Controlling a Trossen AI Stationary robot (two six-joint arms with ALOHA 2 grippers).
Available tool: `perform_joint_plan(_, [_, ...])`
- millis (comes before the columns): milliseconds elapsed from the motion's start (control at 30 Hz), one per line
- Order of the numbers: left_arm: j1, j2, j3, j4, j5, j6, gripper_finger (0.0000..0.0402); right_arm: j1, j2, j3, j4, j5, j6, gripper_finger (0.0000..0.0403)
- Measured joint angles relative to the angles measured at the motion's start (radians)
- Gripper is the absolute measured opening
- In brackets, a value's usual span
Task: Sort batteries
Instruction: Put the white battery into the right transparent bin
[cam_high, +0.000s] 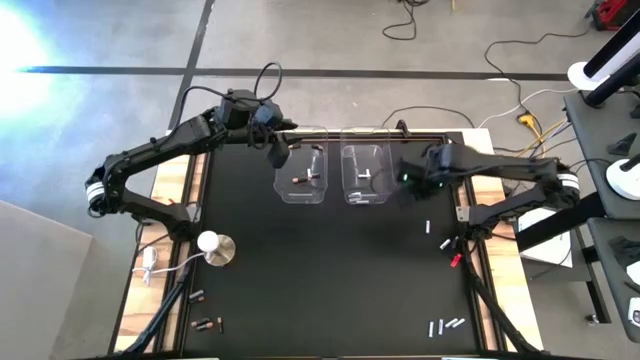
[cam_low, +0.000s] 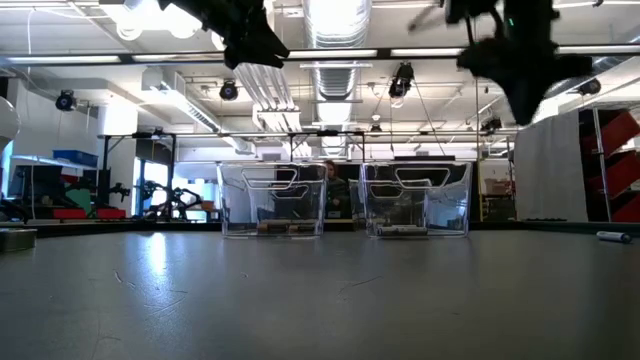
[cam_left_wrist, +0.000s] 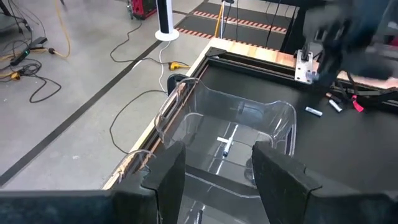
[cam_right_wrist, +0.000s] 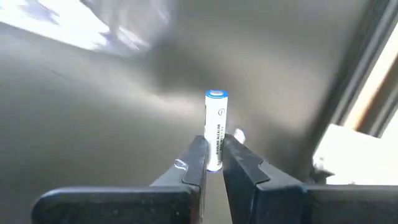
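Note:
Two clear bins stand side by side at the table's far edge. The left bin (cam_high: 302, 172) holds dark batteries (cam_high: 300, 180), and the right bin (cam_high: 366, 172) (cam_left_wrist: 236, 130) holds silvery ones (cam_left_wrist: 225, 146). My left gripper (cam_left_wrist: 214, 180) (cam_high: 274, 145) hangs open and empty above the left bin's left wall. My right gripper (cam_right_wrist: 214, 146) (cam_high: 412, 176) hovers just right of the right bin, shut on a silvery-white battery (cam_right_wrist: 216, 124) with a blue cap. Loose silvery batteries (cam_high: 428, 228) (cam_high: 446, 325) lie at the table's right. Dark ones (cam_high: 197, 296) (cam_high: 207, 324) lie at its near left. My right gripper pinches the silvery-white battery by its lower end (cam_right_wrist: 215, 155) between the two fingertips (cam_right_wrist: 198, 152). The battery lies in line with the fingers, and its blue-capped end (cam_right_wrist: 216, 95) sticks out beyond them. It is lifted clear of the table.
A white round-based knob (cam_high: 215, 247) stands at the table's left, with a cable beside it. A small red object (cam_high: 455, 260) lies near the right edge. The dark mat's middle (cam_high: 330, 270) is bare. Cables run across the floor beyond the far edge.

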Motion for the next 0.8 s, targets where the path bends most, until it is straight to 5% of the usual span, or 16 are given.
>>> perform_joint_plan(133, [0.000,0.000,0.000,0.031,0.001,0.002,0.0165,-0.036,0.035,0.206,0.027,0.099,-0.162,0.0029])
perform_joint_plan(400, [-0.001,-0.047,0.001,0.075,0.132,-0.052,0.0165,-0.135,0.221,0.536,0.031,0.097,-0.671,0.0029])
perform_joint_plan(600, [0.000,-0.112,0.001,0.056,0.133,-0.054,0.0165,-0.172,0.398,0.635,0.033,0.070,-1.262,0.0029])
perform_joint_plan(800, [0.000,-0.188,0.001,-0.051,0.126,-0.052,0.0165,-0.246,0.590,0.674,0.034,-0.066,-1.447,0.0029])
